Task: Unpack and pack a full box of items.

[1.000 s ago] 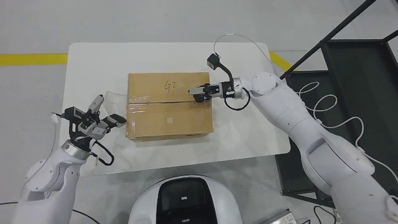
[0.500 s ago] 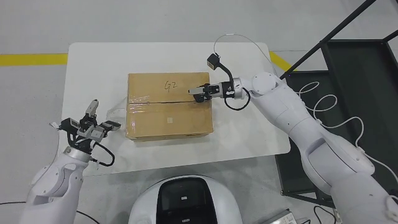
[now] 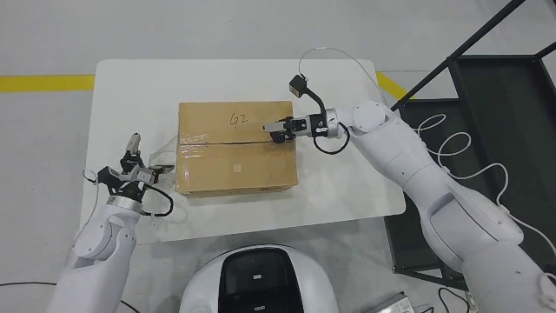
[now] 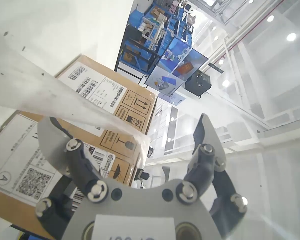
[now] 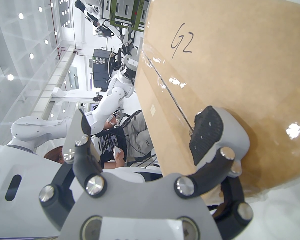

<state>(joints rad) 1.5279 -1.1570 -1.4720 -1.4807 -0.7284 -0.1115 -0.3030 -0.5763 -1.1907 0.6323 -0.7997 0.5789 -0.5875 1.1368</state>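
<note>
Left wrist view: the left jaws are standing spread wide, with nothing pinched between them. A strip of clear tape (image 4: 65,101) is lying across the tip of one finger (image 4: 52,141); whether it is sticking there or only draped over it is hard to tell. Just beyond that finger the cardboard box (image 4: 136,106) is sitting with its labelled side facing the jaws, and the tape is running back toward it. In the top view these jaws are sitting over the worktop (image 3: 330,191), just beside one end of the box (image 3: 234,169), with the tape bridging the gap.

The right jaws are also spread and are gripping nothing. The back of one finger, not its black pad, is resting flat against the top of the box, right at the end of the taped seam (image 5: 162,83). The other finger (image 5: 77,136) is hanging in open air, away from the cardboard. Ahead of the pad the seam is running along the closed flaps. Farther off, to one side of it, a handwritten mark (image 5: 182,42) is showing. The box is sitting closed near the middle of the worktop, between the two sets of jaws.
</note>
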